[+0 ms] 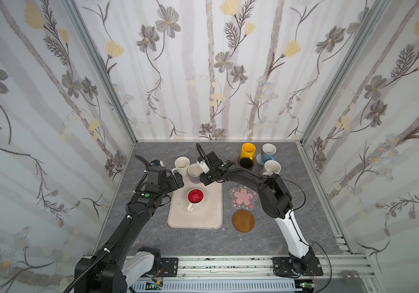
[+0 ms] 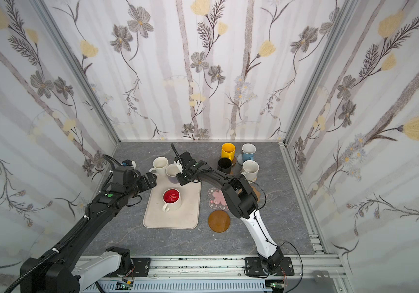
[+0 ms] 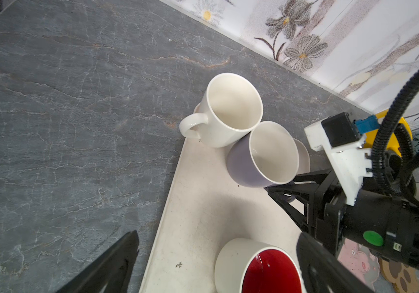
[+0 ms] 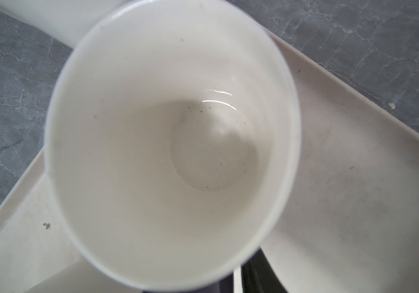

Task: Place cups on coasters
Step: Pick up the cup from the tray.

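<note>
A lavender cup (image 1: 195, 173) (image 3: 254, 162) stands at the far end of the beige tray (image 1: 203, 218), touching a plain white cup (image 1: 181, 165). My right gripper (image 1: 204, 176) (image 3: 283, 189) is shut on the lavender cup's handle. In the right wrist view the cup's white inside (image 4: 172, 142) fills the picture, and only one finger (image 4: 256, 274) shows. A white cup with a red inside (image 1: 195, 199) sits mid-tray. My left gripper (image 1: 178, 180) (image 3: 218, 238) hangs open beside it, holding nothing. Right of the tray lie two bare coasters, a pink-flower coaster (image 1: 243, 197) and a brown disc (image 1: 243, 220).
At the back right stand a yellow cup (image 1: 248, 151), a black cup (image 1: 246, 163), a blue-patterned cup (image 1: 268, 152) and another white cup (image 1: 271, 168), close together. A paw-shaped coaster (image 3: 401, 276) lies under my right arm. Walls enclose three sides.
</note>
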`<state>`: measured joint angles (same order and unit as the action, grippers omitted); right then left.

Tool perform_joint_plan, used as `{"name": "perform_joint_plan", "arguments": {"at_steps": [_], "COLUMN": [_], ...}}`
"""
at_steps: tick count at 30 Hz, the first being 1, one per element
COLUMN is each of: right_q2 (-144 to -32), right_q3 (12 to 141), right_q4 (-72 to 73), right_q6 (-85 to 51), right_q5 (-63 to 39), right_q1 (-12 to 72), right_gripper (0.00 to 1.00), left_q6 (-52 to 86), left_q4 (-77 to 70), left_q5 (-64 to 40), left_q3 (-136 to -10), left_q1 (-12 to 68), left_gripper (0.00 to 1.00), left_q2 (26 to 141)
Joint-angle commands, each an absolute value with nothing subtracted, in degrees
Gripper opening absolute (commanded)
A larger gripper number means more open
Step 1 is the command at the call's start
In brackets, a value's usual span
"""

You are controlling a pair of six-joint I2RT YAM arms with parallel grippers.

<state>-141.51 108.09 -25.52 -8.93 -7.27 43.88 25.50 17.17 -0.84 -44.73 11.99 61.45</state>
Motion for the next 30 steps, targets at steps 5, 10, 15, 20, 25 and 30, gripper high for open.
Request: {"name": "perform_joint_plan", "arguments": {"at_steps": [5, 10, 15, 20, 25, 30], "right_q2": [-141.18, -139.76, -136.46, -131.2, -124.11, -116.25], "right_q3": [107.71, 106.23, 103.66, 99.6, 91.82, 83.0], "right_q4": [-24.08, -23.65, -23.12, -22.77, -21.25, -19.09], "right_q6": [-8.8, -8.88, -8.86, -8.7, -8.86, -9.57], "right_q5": [-7.3, -6.84, -5.59, -4.36, -2.41, -1.71], "right_q1": [44.33, 44.38, 44.56, 44.56, 44.56, 44.56], "right_gripper": [0.17, 0.08, 0.06, 0.06, 0.06, 0.05], "left_q6": [25.28, 24.91, 24.78, 24.7, 24.76, 24.61], "left_q4": [15.64, 15.64, 15.56, 15.38, 15.25, 15.38], "left_q5": [-0.04, -0.7, -0.88, 0.04, 1.55, 2.02], "left_q3": [-44.47, -44.45, -44.82, -45.12, -46.51, -49.71], "left_q1": [11.91, 11.93, 11.97, 12.5, 15.44, 17.18], "left_gripper": [1.0, 1.0, 1.0, 1.0, 1.0, 1.0], "left_q2": [61.08, 61.34, 61.79, 62.39, 64.37, 66.77]}}
